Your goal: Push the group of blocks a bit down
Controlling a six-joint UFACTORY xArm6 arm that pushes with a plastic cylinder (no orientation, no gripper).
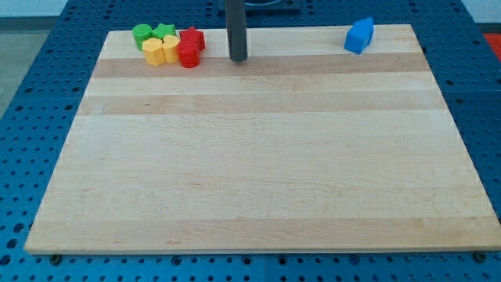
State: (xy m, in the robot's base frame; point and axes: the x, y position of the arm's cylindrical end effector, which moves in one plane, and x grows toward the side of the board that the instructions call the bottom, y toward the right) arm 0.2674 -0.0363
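Observation:
A tight group of blocks sits at the view's top left of the wooden board (pixel 258 149). It holds a green round block (pixel 142 34), a green star-shaped block (pixel 163 31), a red star-shaped block (pixel 192 37), a red round block (pixel 188 54), a yellow heart-shaped block (pixel 153 53) and a yellow block (pixel 170 48) of unclear shape. They touch one another. My tip (pixel 238 58) rests on the board to the right of the group, a short gap from the red blocks, level with the group's lower row.
Two blue blocks (pixel 359 35) stand together near the board's top right corner. The board lies on a blue perforated table (pixel 31 94).

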